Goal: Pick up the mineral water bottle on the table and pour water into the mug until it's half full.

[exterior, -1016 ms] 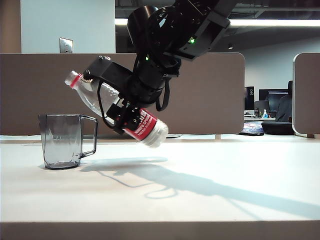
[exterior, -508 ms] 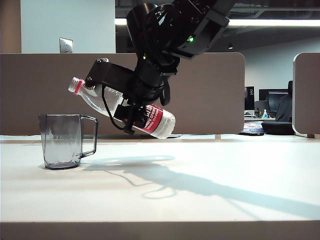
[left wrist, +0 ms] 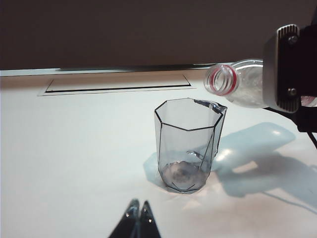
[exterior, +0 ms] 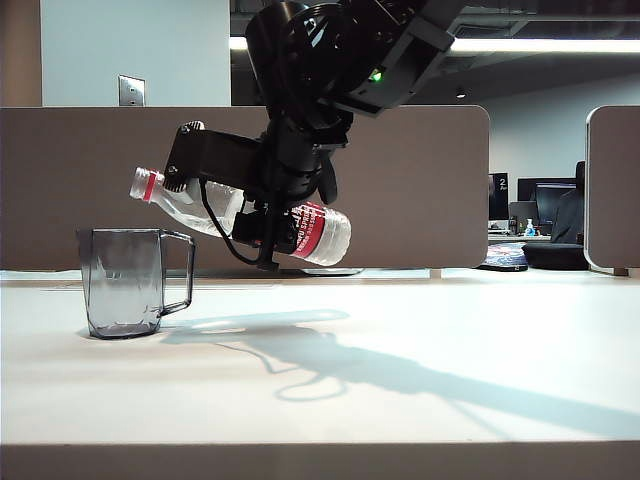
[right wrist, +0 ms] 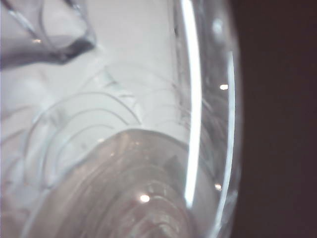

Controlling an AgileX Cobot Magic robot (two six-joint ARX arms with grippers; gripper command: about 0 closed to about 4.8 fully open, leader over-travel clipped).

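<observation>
on the far left of the white table (exterior: pixel 420 340) stands the mug (exterior: pixel 124 283), smoky grey and see-through, its angular handle turned toward the middle of the room. from the left wrist view the mug (left wrist: pixel 188 144) looks to have only a thin film of something at the bottom, though the faceted base glints so much i can't be sure whether that is water or just light. at the bottom edge of that same view the left gripper (left wrist: pixel 138 210) shows only as two dark tips pressed together, clenched on nothing, well short of the mug and with the rest of it cut off. moving right, the mineral water bottle (exterior: pixel 245 213) hangs in the air, tipped nearly level with its open red-ringed neck just above and beside the mug's rim, mouth pointing left; no cap on it. its middle is hidden behind the right gripper (exterior: pixel 262 228), which is grasping the bottle around the body just ahead of the red and white label, the black arm coming down from above. the right wrist view is nearly useless: just blurred clear plastic ridges of the mineral water bottle (right wrist: pixel 129 163) filling it, with a dark corner of the mug (right wrist: pixel 44 44) at one edge. i can see no stream leaving the mouth.
</observation>
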